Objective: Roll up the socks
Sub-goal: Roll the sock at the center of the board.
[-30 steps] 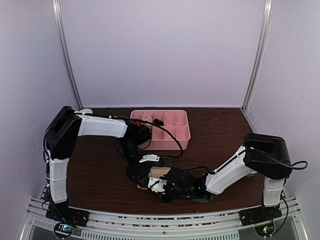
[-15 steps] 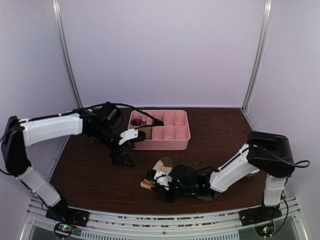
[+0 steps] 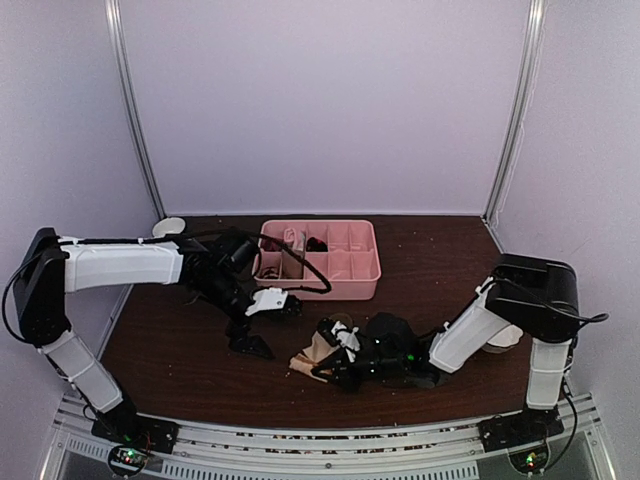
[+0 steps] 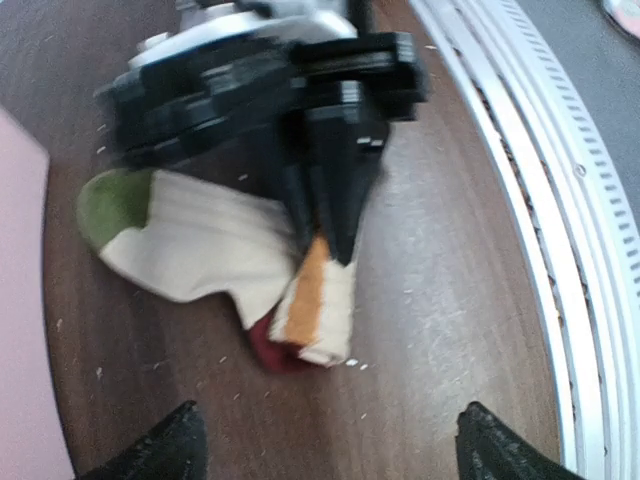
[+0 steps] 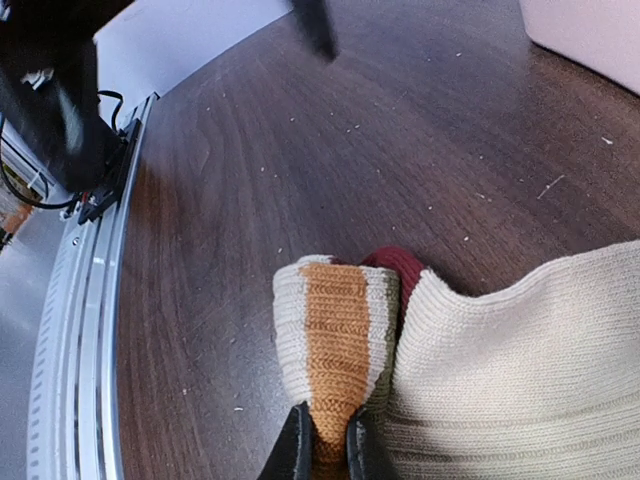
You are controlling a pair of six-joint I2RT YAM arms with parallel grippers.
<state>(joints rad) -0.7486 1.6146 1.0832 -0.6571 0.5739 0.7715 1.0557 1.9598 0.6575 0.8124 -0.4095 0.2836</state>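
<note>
Beige sock (image 4: 200, 240) diagonal, toe seemingly toward tray (image 3: 352, 286), cuff in tight right gripper (image 5: 328, 440); left gripper (image 4: 325, 455) wide, empty

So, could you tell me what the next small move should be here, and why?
Probably the right gripper should turn the cuff it pinches over toward the green toe, starting the roll: the sock lies unrolled, and the left gripper hangs open, clear of it.
</note>
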